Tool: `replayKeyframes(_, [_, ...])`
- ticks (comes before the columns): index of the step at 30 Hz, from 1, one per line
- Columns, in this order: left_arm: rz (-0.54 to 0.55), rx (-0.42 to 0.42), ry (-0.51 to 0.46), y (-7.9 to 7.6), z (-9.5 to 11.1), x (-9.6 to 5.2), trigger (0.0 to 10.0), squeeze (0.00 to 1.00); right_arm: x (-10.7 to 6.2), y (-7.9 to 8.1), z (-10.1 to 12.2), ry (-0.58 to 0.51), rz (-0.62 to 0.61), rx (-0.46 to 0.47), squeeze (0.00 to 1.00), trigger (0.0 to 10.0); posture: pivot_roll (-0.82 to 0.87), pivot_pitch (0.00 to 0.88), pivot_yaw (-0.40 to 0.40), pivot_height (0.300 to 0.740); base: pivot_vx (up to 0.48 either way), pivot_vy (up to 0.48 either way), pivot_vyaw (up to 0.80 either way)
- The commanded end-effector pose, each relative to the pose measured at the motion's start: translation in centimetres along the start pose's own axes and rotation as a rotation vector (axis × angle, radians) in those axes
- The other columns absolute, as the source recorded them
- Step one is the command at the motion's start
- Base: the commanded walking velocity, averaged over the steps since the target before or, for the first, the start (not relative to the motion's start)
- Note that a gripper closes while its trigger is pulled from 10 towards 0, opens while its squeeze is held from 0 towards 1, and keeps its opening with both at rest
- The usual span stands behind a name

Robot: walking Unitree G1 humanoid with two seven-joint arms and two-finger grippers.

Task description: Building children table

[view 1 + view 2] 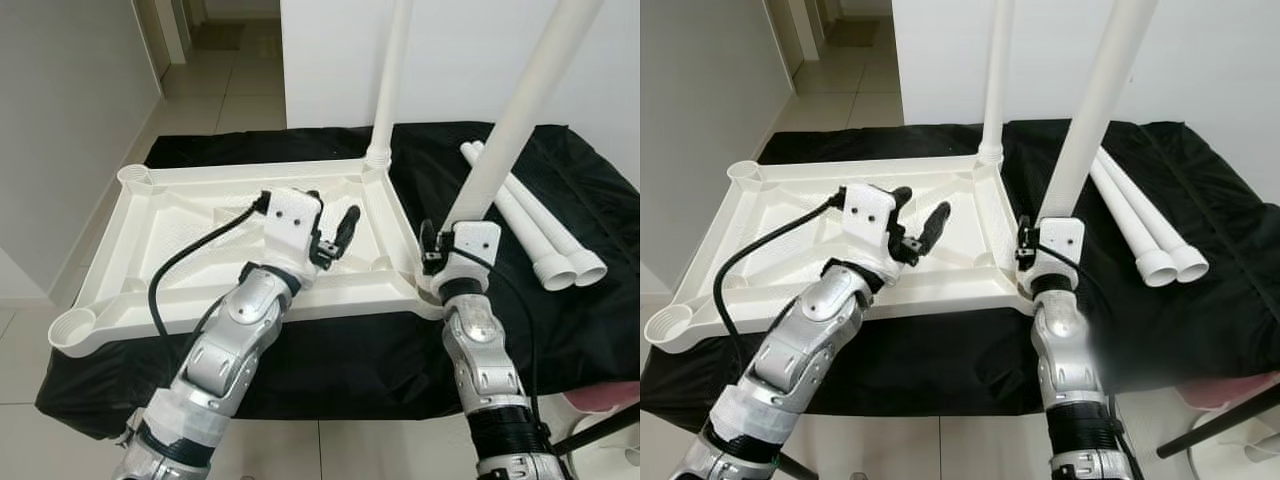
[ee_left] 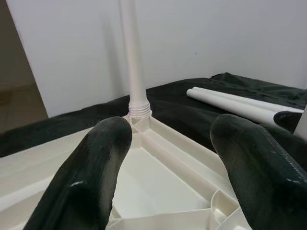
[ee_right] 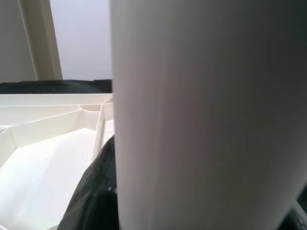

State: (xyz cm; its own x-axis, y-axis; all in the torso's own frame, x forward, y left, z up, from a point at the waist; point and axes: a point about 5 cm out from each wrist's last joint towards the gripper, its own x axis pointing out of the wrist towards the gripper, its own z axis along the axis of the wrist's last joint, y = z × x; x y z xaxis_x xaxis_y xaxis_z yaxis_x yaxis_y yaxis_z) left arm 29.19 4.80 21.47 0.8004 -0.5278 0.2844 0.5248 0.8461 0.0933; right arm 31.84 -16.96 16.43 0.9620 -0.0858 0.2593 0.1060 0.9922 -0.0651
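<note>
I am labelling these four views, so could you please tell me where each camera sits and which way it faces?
Left eye: head, looking down at the tabletop; both arms show.
Right eye: same scene, shifted.
Left wrist: along the left gripper, open, toward the far leg.
Right wrist: against the near leg, gripped by the right gripper.
Shared: tabletop, both upright legs.

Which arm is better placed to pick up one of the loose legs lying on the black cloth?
Probably the left gripper: its jaws are open and empty above the tabletop. The right gripper sits nearer the loose legs but holds the near leg.
</note>
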Motion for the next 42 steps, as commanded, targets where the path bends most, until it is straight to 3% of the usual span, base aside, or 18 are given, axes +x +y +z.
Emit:
replayKeyframes(1, [-0.147,0.021,0.019,-0.8,-0.6,-0.3,10.0,0.0,-0.2,0.1,-0.2,0.0,0.005,0.0,0.0,10.0,-0.03,0.01,0.023,0.74,0.0,0.0,0.0])
replayKeyframes(14, [-0.198,0.086,0.075,-1.4,-2.3,-1.5,10.0,0.0,-1.5,0.2,-2.2,0.064,0.041,-0.029,0.0,10.0,-0.03,0.01,0.026,0.74,0.0,0.0,0.0])
replayKeyframes(21, [-0.326,0.108,0.125,-2.9,-3.0,-2.4,10.0,0.0,-2.4,0.0,-3.8,0.108,0.151,-0.112,0.0,10.0,-0.02,0.011,0.025,0.74,0.0,0.0,0.0])
replayKeyframes(31, [-0.38,0.122,0.15,-3.4,-3.4,-2.7,10.0,0.0,-3.0,0.1,-4.7,0.117,0.227,-0.128,0.0,10.0,-0.02,0.012,0.027,0.74,0.0,0.0,0.0])
replayKeyframes(38, [-0.401,0.142,0.166,-3.6,-3.6,-2.9,10.0,0.0,-3.1,0.1,-5.5,0.128,0.286,-0.109,0.0,10.0,-0.02,0.014,0.029,0.74,0.0,0.0,0.0])
replayKeyframes(40, [-0.402,0.146,0.167,-3.6,-3.6,-2.9,10.0,0.0,-3.1,0.1,-5.7,0.135,0.292,-0.085,0.0,10.0,-0.02,0.015,0.029,0.74,0.0,0.0,0.0])
replayKeyframes(42, [-0.402,0.151,0.168,-3.6,-3.6,-2.9,10.0,0.0,-3.0,0.1,-6.2,0.173,0.288,0.0,0.0,10.0,-0.02,0.015,0.031,0.74,0.0,0.0,0.0])
